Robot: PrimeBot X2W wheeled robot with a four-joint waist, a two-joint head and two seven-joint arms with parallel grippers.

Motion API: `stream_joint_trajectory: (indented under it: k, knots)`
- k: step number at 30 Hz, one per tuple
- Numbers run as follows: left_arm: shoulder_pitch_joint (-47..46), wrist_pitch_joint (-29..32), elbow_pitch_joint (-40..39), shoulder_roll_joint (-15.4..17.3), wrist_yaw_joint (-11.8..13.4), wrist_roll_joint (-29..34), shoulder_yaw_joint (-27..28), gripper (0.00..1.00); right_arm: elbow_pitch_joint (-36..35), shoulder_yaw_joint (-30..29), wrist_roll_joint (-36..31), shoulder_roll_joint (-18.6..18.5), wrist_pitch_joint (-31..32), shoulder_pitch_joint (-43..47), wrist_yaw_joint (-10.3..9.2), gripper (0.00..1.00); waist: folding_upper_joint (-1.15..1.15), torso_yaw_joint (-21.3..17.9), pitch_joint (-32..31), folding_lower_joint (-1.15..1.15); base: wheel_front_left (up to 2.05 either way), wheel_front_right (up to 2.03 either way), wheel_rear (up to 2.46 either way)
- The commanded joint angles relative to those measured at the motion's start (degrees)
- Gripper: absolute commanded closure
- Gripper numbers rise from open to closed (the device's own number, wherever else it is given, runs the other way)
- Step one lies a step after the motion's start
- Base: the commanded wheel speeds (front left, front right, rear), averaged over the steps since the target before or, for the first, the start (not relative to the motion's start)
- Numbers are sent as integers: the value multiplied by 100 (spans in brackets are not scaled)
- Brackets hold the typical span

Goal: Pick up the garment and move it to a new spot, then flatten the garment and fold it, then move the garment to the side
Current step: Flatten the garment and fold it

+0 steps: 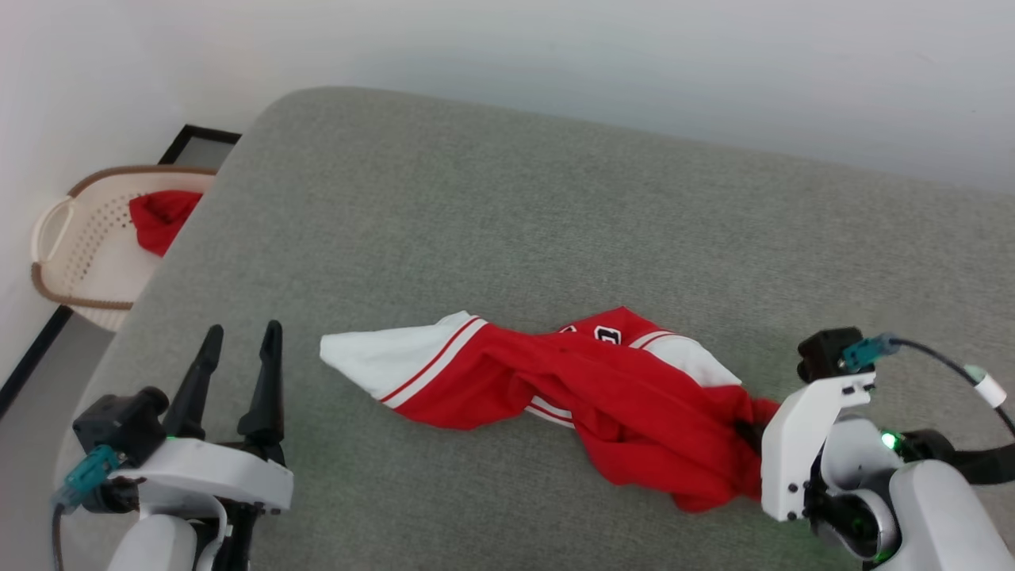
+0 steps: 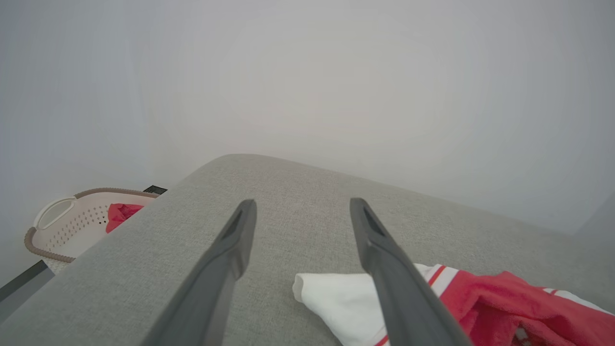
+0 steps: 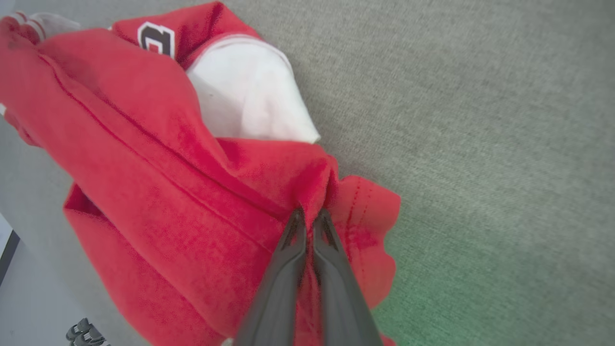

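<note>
The garment is being pinched at its red edge by the right gripper, jaws clamped tight; it is lying crumpled mid grey surface (left gripper being held wide, empty).

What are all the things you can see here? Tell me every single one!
jersey: one, red with white panels, bunched up in the middle of the grey surface
grey surface: one, grey fabric, under the jersey
basket: one, cream with a brown rim, beyond the surface's left edge
red cloth: one, red, inside the basket
wall: one, white, behind the surface
left gripper: one, dark fingers, open, left of the jersey and apart from it
right gripper: one, dark fingers, shut on the jersey's red right end
</note>
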Motion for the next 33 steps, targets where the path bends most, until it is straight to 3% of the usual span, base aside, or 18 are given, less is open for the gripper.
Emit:
stream_joint_trajectory:
  k: [1,10,20,33]
  knots:
    - [5,-14,-11,12,-21,-5,-2,0,-24,3,27,-36,-33,-86,2,100,0,-46,-35,0,0,0,0]
    - [99,-14,-74,117,-21,-63,89,0,-469,-114,153,-268,34,-251,2,100,0,-361,-157,0,0,0,0]
    - [274,-14,-147,194,-21,-45,237,0,-999,-653,12,-434,191,102,2,100,0,-909,-326,0,0,0,0]
    - [496,-14,-166,269,-21,-80,295,0,-919,-1257,-57,-88,13,1083,2,100,0,-1409,-490,0,0,0,0]
